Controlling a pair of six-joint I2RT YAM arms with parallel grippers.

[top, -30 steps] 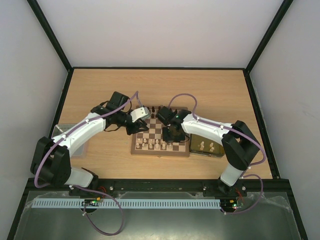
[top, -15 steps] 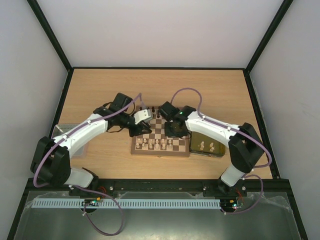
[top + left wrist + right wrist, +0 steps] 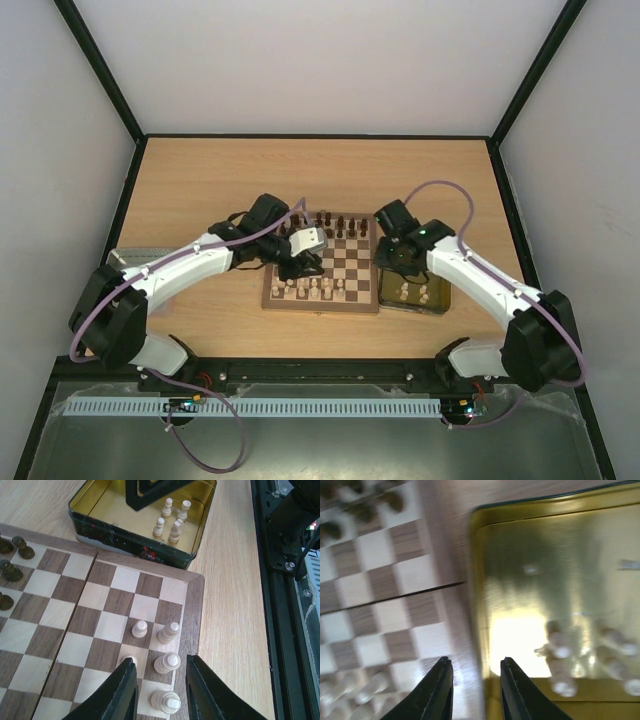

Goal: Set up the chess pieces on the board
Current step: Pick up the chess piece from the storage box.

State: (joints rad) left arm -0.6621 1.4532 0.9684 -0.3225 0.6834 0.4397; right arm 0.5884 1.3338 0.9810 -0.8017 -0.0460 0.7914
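Swinging off the board [image 3: 192,605], the right gripper [image 3: 472,680] now hangs open and empty over the tray [image 3: 476,580] rim, near four cream pieces [image 3: 559,646]; the left gripper [image 3: 160,682] hovers open over the board's corner pieces.

You have a board [image 3: 60,615] checked dark brown and cream with a brown border, cream pieces [image 3: 168,632], dark brown pieces [image 3: 11,572], a tin [image 3: 130,542] gold inside, a pale wood-grain bench [image 3: 230,610] and black fingers [image 3: 120,690].

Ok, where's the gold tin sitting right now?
In the top view the gold tin sits right of centre, beside the right edge of the board, holding a few cream pieces; the right gripper hangs over its left rim.
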